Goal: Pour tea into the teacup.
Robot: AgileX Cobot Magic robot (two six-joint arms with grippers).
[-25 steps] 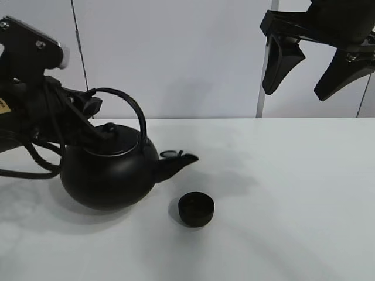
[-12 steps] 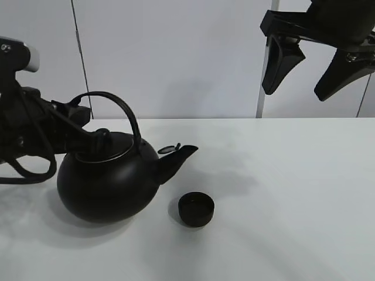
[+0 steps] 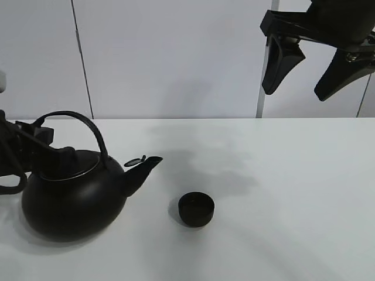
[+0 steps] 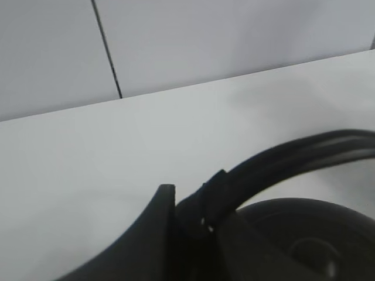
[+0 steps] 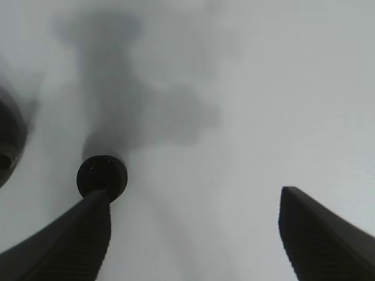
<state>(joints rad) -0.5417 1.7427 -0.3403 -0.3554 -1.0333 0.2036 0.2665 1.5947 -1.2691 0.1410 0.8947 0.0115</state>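
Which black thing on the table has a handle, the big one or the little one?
The big round kettle has an arched handle, held by the left claw. The little teacup has none.

Kettle (image 3: 73, 196) on the desk (image 3: 281, 234) at far left, spout toward the teacup (image 3: 196, 209), teacup apart to its right near the middle, seemingly empty, wall panels (image 3: 176, 58) behind the desk.

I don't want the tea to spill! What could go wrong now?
The kettle sits to the left of the teacup, with its spout not over the cup, so tilting it here would likely pour tea on the table. The left pincer grips only the thin handle, so the heavy kettle might swing. The teacup is small and easy to miss.
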